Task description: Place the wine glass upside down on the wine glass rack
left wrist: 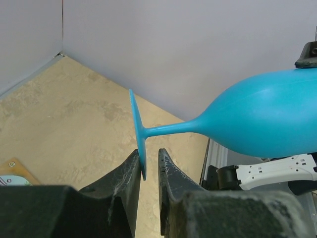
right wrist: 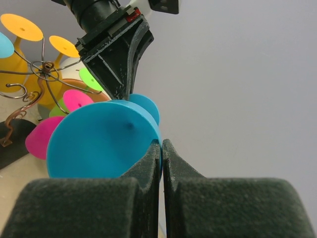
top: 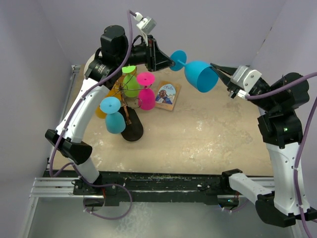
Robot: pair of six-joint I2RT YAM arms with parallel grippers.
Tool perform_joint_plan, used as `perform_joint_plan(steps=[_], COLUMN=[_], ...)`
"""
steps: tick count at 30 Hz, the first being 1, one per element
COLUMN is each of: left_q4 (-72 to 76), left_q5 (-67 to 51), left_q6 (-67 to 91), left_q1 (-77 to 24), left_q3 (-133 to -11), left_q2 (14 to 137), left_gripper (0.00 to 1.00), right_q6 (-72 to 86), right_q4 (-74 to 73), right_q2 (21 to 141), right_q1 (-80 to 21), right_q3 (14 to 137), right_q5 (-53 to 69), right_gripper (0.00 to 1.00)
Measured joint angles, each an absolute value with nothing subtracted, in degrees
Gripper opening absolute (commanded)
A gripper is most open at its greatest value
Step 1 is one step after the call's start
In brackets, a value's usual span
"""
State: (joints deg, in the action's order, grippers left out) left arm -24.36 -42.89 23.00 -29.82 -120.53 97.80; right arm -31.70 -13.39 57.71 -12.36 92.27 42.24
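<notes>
A blue wine glass (top: 200,75) hangs sideways in the air, high above the table, between both grippers. My right gripper (top: 216,68) is shut on the rim of its bowl (right wrist: 99,141), the pads pinching the thin wall (right wrist: 162,145). My left gripper (top: 172,62) straddles the glass's round foot (left wrist: 137,130). Its jaws are narrow but not closed: the foot rests against the left finger (left wrist: 130,168), with a gap to the right one. The wine glass rack (top: 133,133), dark wire on a black oval base, stands below and to the left (right wrist: 45,69).
The rack holds other upside-down glasses: blue (top: 114,118), green (top: 131,85), pink (top: 146,95) and orange (top: 101,112). A small picture card (top: 167,95) lies on the table beside the rack. Purple-grey walls close in at the back and sides.
</notes>
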Motion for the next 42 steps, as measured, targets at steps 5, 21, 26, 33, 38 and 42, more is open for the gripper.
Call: perform_joint_plan(steps=[5, 21, 26, 33, 38, 42], left_q4=[-24.23, -23.46, -24.49, -25.80, -25.80, -25.87], left_q5=[-43.13, -43.00, -41.67, -39.38, -37.76, -36.16], left_q6=[23.03, 22.13, 19.40, 17.80, 18.06, 18.24], left_q1=[-29.82, -30.09, -30.30, -29.39, -26.26, -24.03], left_q3=[-120.53, -120.51, -120.53, -120.53, -120.55, -120.57], left_q2=[98.26, 98.43, 98.00, 96.62, 95.96, 95.55], left_gripper=[0.16, 0.00, 0.00, 0.00, 0.00, 0.00], right_q6=[-31.70, -31.90, -32.16, -33.63, -33.82, -30.79], right_q4=[-13.41, -13.41, -14.04, -16.58, -18.52, -20.67], right_q2=[57.67, 56.47, 56.14, 55.68, 55.00, 55.44], right_q1=[-12.38, -12.47, -12.47, -12.47, -12.49, -12.49], right_q3=[92.27, 91.02, 90.17, 89.49, 89.25, 89.78], right_q5=[42.24, 42.04, 41.54, 41.30, 40.32, 38.48], right_gripper=[0.00, 0.28, 0.42, 0.60, 0.69, 0.75])
